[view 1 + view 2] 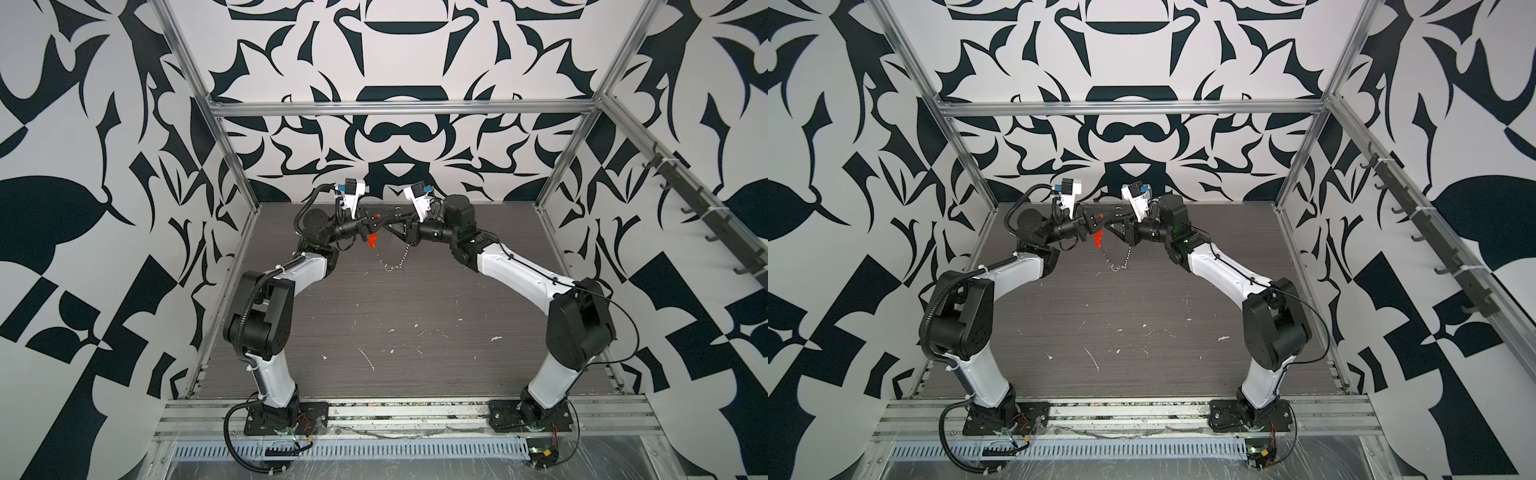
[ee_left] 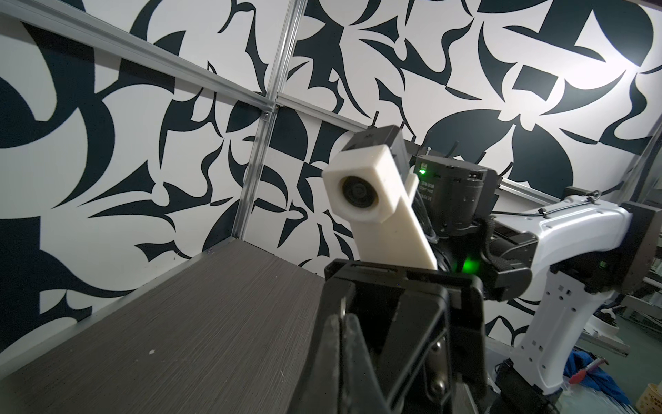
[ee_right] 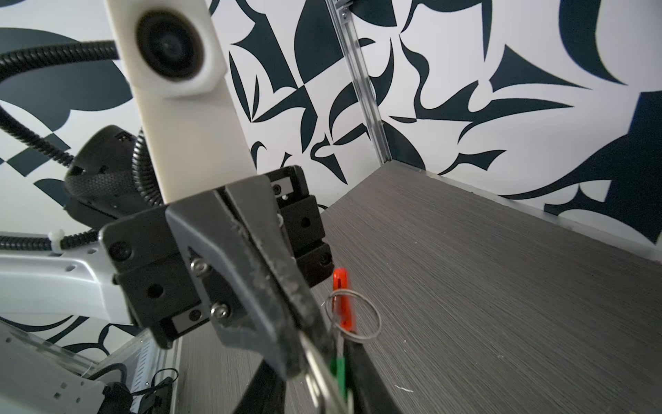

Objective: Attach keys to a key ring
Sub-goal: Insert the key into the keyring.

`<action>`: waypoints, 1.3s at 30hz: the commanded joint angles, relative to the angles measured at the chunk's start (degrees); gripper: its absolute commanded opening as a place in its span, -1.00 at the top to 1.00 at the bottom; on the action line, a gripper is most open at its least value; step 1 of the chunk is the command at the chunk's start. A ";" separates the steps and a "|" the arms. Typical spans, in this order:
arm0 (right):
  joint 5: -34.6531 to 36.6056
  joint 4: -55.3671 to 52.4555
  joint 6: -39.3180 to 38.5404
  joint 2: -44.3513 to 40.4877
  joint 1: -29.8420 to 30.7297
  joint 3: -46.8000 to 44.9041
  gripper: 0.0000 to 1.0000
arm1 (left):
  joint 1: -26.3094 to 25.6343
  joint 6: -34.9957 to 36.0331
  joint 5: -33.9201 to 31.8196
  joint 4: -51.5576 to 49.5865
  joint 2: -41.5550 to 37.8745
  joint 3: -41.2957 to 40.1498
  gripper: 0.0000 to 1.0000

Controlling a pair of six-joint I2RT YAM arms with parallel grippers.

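Observation:
Both arms meet above the far middle of the table (image 1: 415,316). My left gripper (image 1: 384,218) (image 1: 1106,218) is shut on the key ring's wire. The ring's red segment (image 1: 373,241) (image 1: 1098,240) hangs below the fingers, and its chain (image 1: 401,255) droops in the air above the tabletop. My right gripper (image 1: 392,228) (image 3: 331,353) faces the left one, shut on the green key tag (image 3: 338,372). The tag's silver split ring (image 3: 353,317) sticks out past the fingertips, with the red segment (image 3: 340,286) showing through it. The left gripper's shut fingers (image 3: 250,243) reach in between. In the left wrist view the left gripper (image 2: 344,329) shows pressed shut.
Aluminium frame posts and patterned walls close in the table on three sides. A rail of dark hooks (image 1: 702,216) runs along the right wall. White flecks (image 1: 368,359) dot the near half of the tabletop. The right arm's wrist camera (image 2: 358,190) sits close to the left gripper.

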 commanded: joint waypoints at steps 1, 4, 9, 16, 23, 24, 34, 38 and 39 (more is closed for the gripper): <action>2.16 -0.97 -3.75 -6.41 -1.15 -1.44 0.37 | 0.31 -2.24 1.12 5.04 1.14 0.31 1.00; 2.55 -1.11 -4.13 -9.09 -3.42 -3.85 0.34 | 0.88 -6.77 2.70 9.70 2.74 1.59 1.00; 0.12 -0.22 -3.82 -10.88 -5.28 -6.19 0.27 | 1.04 -10.01 3.53 12.86 4.97 3.43 1.00; 1.89 0.30 -4.12 -9.37 -5.37 -7.52 0.30 | 0.99 -10.03 3.90 12.86 5.17 3.74 1.00; 4.53 -0.37 -6.44 -7.92 -5.37 -5.56 0.28 | 0.98 -10.61 4.46 12.86 5.15 3.78 1.00; 4.02 -0.48 -6.38 -7.52 -5.33 -5.03 0.27 | 1.02 -10.78 4.46 12.86 5.20 3.82 1.00; 0.99 -0.20 -6.03 -4.47 -3.35 -2.02 0.19 | 0.94 -11.68 4.58 12.85 5.18 4.75 1.00; -0.06 0.38 -5.34 -3.21 -2.95 -0.16 0.19 | 0.73 -11.92 4.65 12.85 5.25 5.00 1.00; -0.29 0.23 -5.26 -2.85 -2.92 0.42 0.19 | 0.71 -11.95 4.63 12.77 5.29 5.09 1.00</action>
